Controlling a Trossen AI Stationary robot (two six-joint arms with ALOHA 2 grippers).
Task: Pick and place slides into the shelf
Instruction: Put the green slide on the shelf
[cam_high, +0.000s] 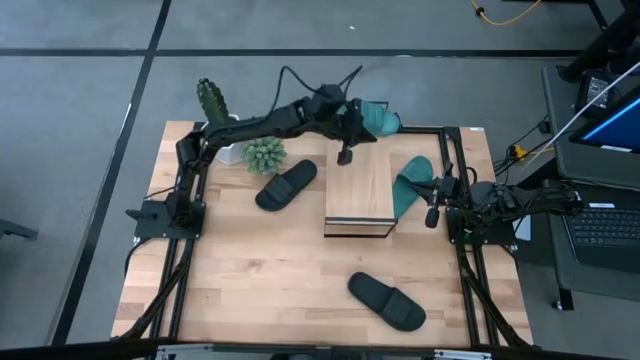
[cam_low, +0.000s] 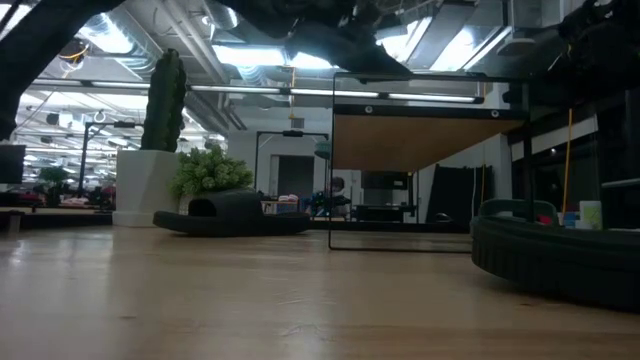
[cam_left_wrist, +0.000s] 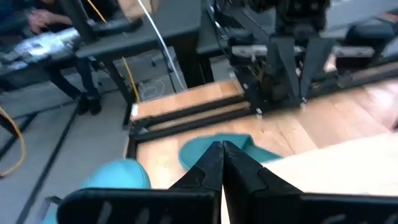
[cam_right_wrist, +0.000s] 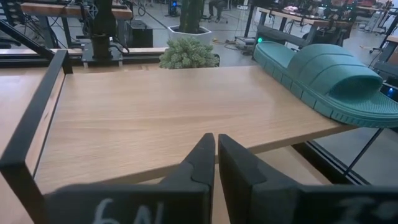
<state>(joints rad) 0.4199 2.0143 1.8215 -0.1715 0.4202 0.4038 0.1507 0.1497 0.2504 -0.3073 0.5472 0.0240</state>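
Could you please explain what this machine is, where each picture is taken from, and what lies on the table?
Two dark robot arms work at a wooden table. One picture looks straight down, one looks level across the tabletop, and two come from cameras on the wrists. The left pincer hangs shut over the low wooden shelf; the right pincer waits beside it, shut. Neither holds anything. One teal slide rests on the shelf's far edge, another lies beside the shelf. Two black slides and two potted plants sit on the table.

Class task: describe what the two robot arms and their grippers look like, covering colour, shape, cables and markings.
Both arms are dark, jointed and slim, trailing black cables. The left gripper has two black wedge-shaped fingers. The right gripper matches it, with pale handwritten characters on its body.
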